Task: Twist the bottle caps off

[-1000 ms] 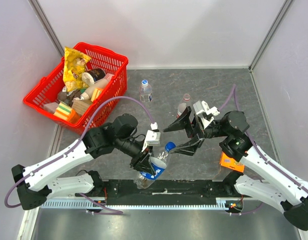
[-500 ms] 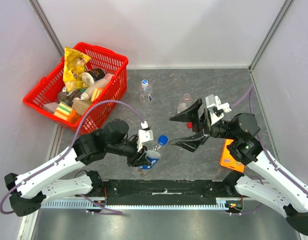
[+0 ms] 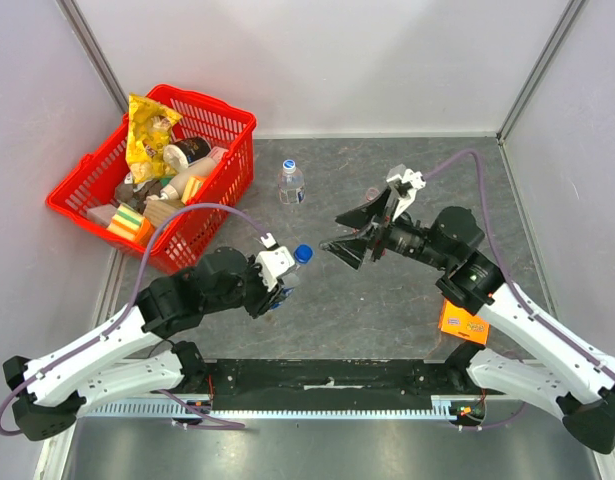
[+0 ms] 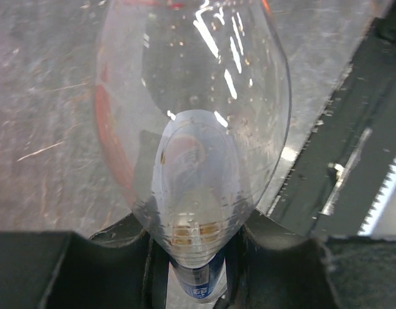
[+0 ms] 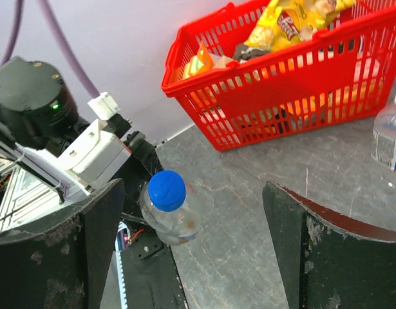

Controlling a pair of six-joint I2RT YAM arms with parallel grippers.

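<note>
My left gripper (image 3: 278, 278) is shut on a clear bottle (image 4: 191, 129) with a blue label. The bottle is tilted, and its blue cap (image 3: 303, 254) points toward my right gripper (image 3: 334, 233). That gripper is open, with its fingertips a short way from the cap and not touching it. In the right wrist view the blue cap (image 5: 167, 190) shows between the two open fingers (image 5: 56, 257). A second bottle (image 3: 291, 183) with a white and blue cap stands upright farther back. A third bottle (image 3: 372, 194) is mostly hidden behind my right gripper.
A red basket (image 3: 232, 175) full of snacks sits at the far left and also fills the back of the right wrist view (image 5: 281, 96). An orange flat packet (image 3: 462, 322) lies by the right arm. The black base rail (image 3: 327, 375) runs along the near edge.
My left gripper has carried the bottle left and away from the near edge, with the cap still toward the right arm. My right gripper has turned and moved away from the near edge, jaws open.
</note>
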